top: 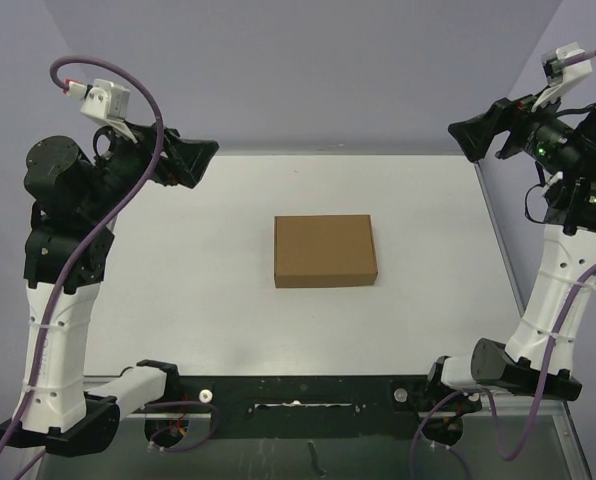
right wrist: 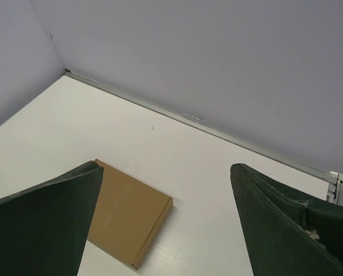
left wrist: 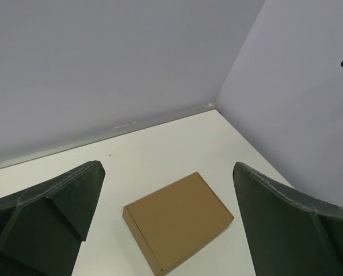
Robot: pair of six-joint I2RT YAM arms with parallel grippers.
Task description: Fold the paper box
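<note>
In the top view both arms stand raised at the sides of the frame, the left hand (top: 193, 160) at upper left and the right hand (top: 473, 135) at upper right, each pointing inward over the white bench (top: 178, 300). Each hand's fingers are spread wide apart and hold nothing. The paper box (top: 325, 251) lies closed and flat at the centre of the frame, well apart from both hands.

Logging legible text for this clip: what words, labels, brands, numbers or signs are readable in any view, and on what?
None can be read.
The paper box shows plain brown faces in all three views, with no print or label.
The table carries no marking.
No lettering can be made out on the left arm or the right arm.
</note>
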